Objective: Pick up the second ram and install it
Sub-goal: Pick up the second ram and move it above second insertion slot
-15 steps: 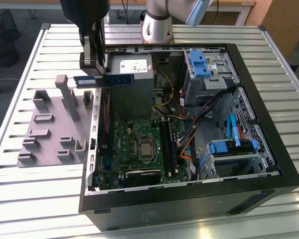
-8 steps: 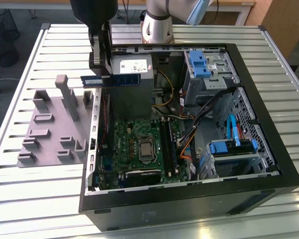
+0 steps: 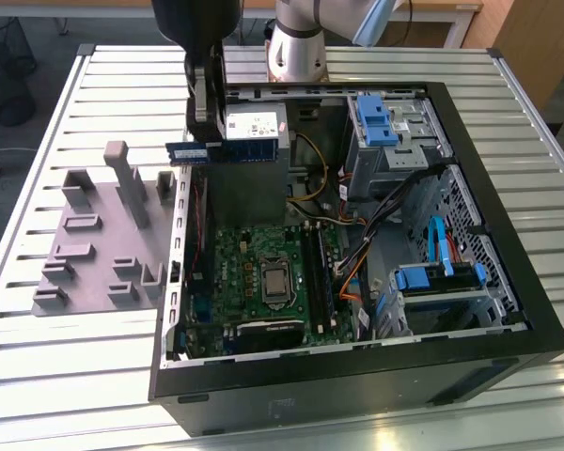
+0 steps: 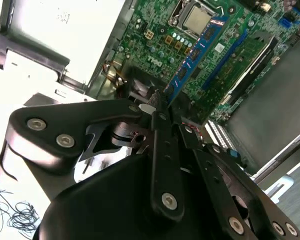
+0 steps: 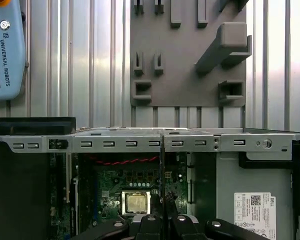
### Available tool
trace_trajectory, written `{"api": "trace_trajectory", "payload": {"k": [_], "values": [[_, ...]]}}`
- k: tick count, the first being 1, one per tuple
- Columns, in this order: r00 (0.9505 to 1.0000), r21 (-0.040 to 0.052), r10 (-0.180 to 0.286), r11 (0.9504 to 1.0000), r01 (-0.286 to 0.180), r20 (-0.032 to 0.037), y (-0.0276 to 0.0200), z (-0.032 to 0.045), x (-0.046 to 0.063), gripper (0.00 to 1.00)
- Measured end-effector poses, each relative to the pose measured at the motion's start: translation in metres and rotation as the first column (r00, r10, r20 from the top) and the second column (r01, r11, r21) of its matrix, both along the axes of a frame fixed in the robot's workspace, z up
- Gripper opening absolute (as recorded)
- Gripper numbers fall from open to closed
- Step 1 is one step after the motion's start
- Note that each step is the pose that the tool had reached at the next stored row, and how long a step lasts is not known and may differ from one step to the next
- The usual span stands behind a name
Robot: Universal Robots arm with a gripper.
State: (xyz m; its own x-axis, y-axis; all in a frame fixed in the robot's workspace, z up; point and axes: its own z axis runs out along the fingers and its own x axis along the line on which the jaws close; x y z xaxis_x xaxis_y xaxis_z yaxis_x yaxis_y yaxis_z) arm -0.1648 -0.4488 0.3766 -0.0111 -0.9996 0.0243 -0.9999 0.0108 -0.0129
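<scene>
Nearest in the exterior view stands the open black metal computer case (image 3: 357,381), with the green motherboard (image 3: 249,258) lying flat inside it. On the exterior view's left, beside the case, sits the grey plastic fixture tray (image 3: 85,258). Farther back, above the case's wall on that side, the black two-finger gripper (image 3: 201,132) is clamped on the second ram (image 3: 237,148), a thin blue-green memory stick, near one end. The stick hangs in the air on its edge. Its long axis is level and runs across the exterior view from left to right.

My gripper (image 4: 157,100) looks matt black with bright metal screw heads (image 4: 169,201), and the second ram (image 4: 194,56) it grips is a smooth blue board. Below the hand I see a ribbed, satin metal table (image 5: 105,60) and a dull grey plastic fixture tray (image 5: 185,65).
</scene>
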Motion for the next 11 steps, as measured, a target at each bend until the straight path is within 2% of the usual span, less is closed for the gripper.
{"api": "trace_trajectory", "payload": {"k": [11], "values": [[1.0, -0.0001, 0.0, 1.0, 0.0, 0.0, 0.0, 0.0, 0.02, 0.14]]}}
